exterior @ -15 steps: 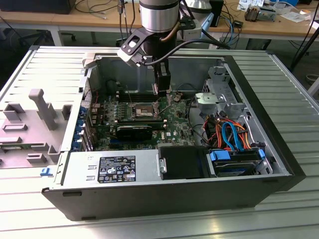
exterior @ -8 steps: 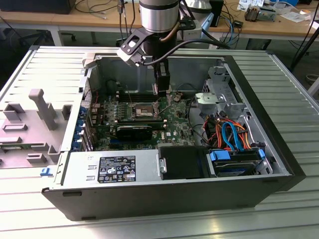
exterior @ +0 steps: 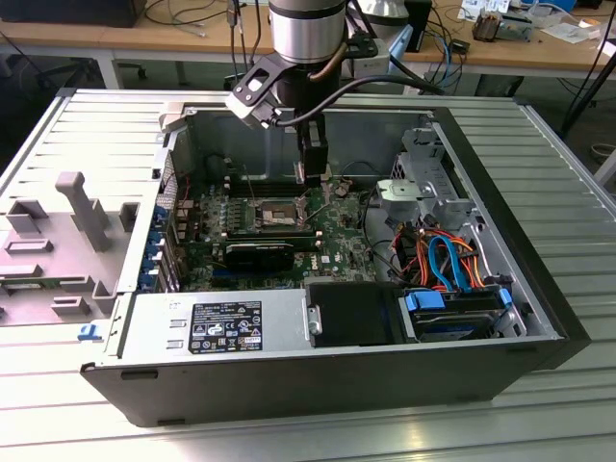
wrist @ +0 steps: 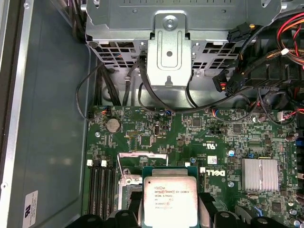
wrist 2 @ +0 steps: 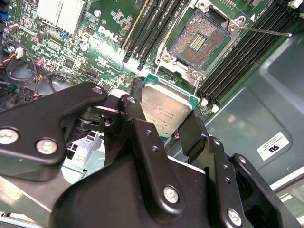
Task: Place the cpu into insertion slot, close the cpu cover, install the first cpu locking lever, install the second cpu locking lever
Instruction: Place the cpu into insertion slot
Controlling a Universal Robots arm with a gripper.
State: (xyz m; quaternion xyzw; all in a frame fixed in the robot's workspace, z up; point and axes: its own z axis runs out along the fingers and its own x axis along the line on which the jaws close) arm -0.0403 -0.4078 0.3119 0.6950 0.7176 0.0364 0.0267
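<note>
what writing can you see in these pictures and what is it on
cpu: lines of dark print on its metal top, too small to read surely
board: a white brand logo in big letters, and tiny white part codes, unreadable
white sticker on the case wall: a mark and fine print, too blurred
black label on the power supply: white print, too small

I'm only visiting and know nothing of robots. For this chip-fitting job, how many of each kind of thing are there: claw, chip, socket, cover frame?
gripper: 1
cpu, held in the gripper: 1
insertion slot, empty: 1
cpu cover, raised open: 1
Total: 4
</note>
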